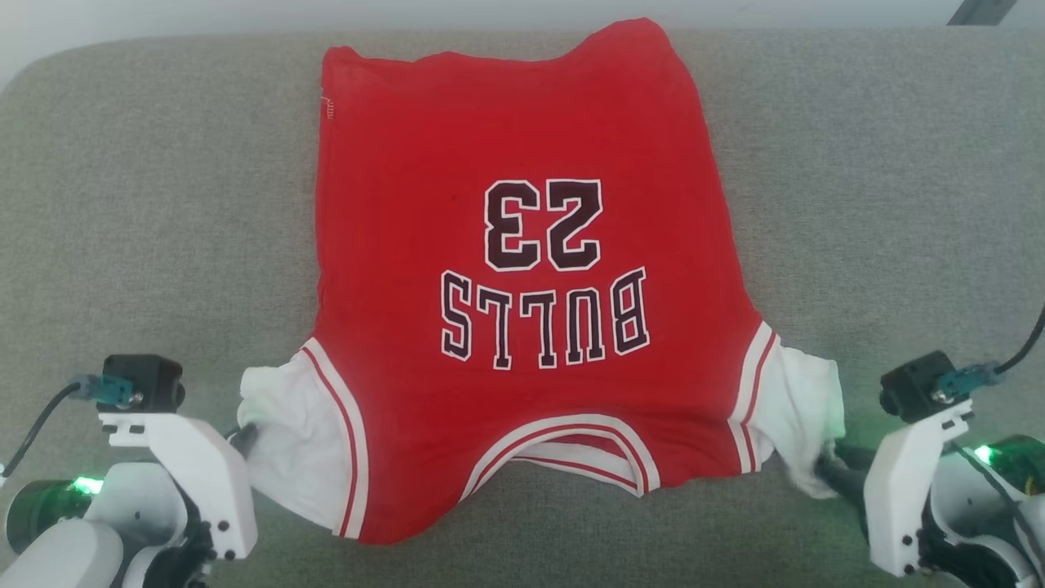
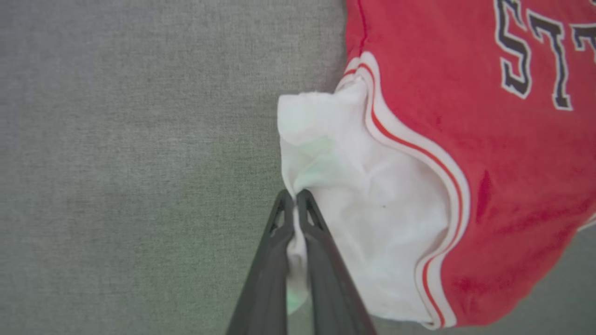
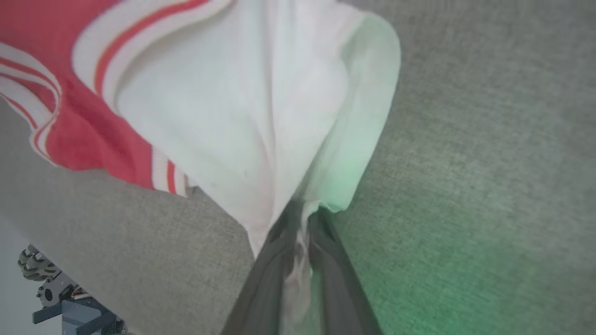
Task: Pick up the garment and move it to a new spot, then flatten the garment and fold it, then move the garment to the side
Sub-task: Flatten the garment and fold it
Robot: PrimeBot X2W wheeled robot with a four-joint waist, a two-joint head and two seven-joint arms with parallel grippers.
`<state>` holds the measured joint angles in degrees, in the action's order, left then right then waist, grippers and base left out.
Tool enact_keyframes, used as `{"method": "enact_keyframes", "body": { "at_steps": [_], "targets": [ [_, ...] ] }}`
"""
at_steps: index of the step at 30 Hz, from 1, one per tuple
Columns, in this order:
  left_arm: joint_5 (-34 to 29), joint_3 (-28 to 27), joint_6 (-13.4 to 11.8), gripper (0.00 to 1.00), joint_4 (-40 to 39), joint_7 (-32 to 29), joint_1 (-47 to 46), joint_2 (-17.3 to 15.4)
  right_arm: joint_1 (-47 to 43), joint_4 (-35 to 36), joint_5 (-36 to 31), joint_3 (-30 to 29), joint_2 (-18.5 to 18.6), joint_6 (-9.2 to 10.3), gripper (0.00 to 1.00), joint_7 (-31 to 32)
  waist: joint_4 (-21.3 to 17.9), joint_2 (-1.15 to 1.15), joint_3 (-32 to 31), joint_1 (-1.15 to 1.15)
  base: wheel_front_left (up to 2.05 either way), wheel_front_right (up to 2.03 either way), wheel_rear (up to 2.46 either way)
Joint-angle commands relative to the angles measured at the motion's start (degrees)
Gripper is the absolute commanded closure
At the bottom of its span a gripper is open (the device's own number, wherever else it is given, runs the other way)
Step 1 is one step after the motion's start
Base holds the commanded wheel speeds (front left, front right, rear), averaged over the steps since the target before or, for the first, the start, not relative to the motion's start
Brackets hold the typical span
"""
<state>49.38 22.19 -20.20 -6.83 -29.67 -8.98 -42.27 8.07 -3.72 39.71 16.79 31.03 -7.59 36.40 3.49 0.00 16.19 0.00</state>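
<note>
One garment (image 1: 531,122) reads BULLS and 23, upside-down.

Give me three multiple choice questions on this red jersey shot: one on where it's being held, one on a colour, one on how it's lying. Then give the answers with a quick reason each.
1. Which part of the jersey does the left gripper pinch?
A) the far hem
B) the white side panel
C) the neckline trim

2. What colour is the BULLS lettering?
A) yellow
B) blue
C) black, outlined in white

3. How does the jersey lie?
A) spread open, lettering up
B) folded in half
C) balled up

Answers:
1 B: in the left wrist view, white fabric sits between the dark fingers.
2 C: the head view shows black letters with white edges.
3 A: the head view shows it spread over the grey cushion, with the print showing.
</note>
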Motion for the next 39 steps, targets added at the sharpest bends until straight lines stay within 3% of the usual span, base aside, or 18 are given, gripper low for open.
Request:
{"method": "enact_keyframes", "body": {
  "at_steps": [1, 13, 20, 29, 39],
  "targets": [
    [-0.14, 0.11, 0.42, 1.00, 0.45, 0.46, -0.95, 0.44, 0.00, -1.52, -0.67, 0.27, -1.44, 0.18, 0.00, 0.22, 0.08, 0.00, 0.14, 0.00, 0.00, 0.00, 0.00],
    [-1.13, 1.18, 2.74, 1.00, 1.91, 3.47, -4.49, 3.07, 5.23, 9.01, -4.25, -10.63, -4.69, 0.10, 0.00, -2.25, 1.65, 0.00, 3.11, 0.00, 0.00, 0.00, 0.00],
    [-2.18, 2.83, 4.40, 1.00, 2.39, 4.21, -8.32, 5.36, 18.15, 7.24, -8.08, -10.34, -4.66, 0.10, 0.00, -5.95, 5.05, 0.00, 6.44, 0.00, 0.00, 0.00, 0.00],
    [-2.91, 5.46, 7.11, 1.00, 4.42, 5.35, -13.32, 8.97, 37.12, -7.37, -9.03, -5.01, -1.47, 0.10, 0.00, -8.70, 11.06, 0.00, 10.57, 0.00, 0.00, 0.00, 0.00],
    [-3.50, 9.27, 11.28, 1.00, 9.07, 7.09, -19.11, 14.87, 55.05, -30.64, -9.10, -0.40, 0.56, 0.10, 0.00, -3.51, 18.83, 0.00, 14.99, 0.00, 0.00, 0.00, 0.00]
  ]
}}
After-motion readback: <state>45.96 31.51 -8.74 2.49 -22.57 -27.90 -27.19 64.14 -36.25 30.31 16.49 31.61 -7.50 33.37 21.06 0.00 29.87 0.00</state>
